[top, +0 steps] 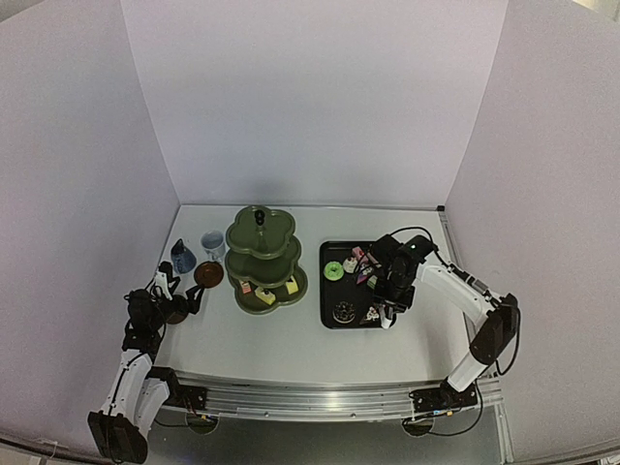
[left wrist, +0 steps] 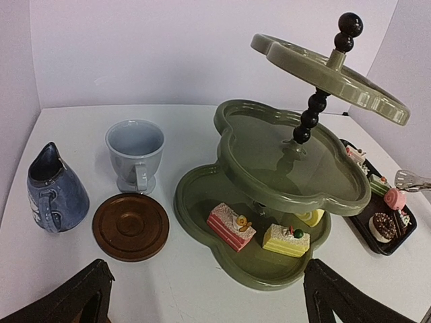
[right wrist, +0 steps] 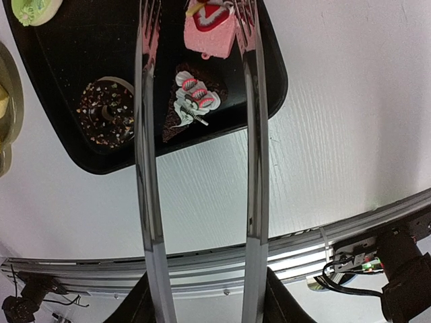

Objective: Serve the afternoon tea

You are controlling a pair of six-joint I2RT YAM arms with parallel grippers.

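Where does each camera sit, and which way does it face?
Top external: high behind the robot, looking down on the table; both arms show.
Left wrist: low at the table's left, facing the stand; open left gripper at the bottom.
Right wrist: over the black tray, looking down; right gripper holds tongs.
Shared: both wrist views show the chocolate ring.

olive-green stand (left wrist: 269, 151), dark-blue jug (left wrist: 55, 194)

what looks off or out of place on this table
The blue jug at the far left looks fine: spout up and standing upright, like the pale cup beside it. Nothing looks spilled or broken.
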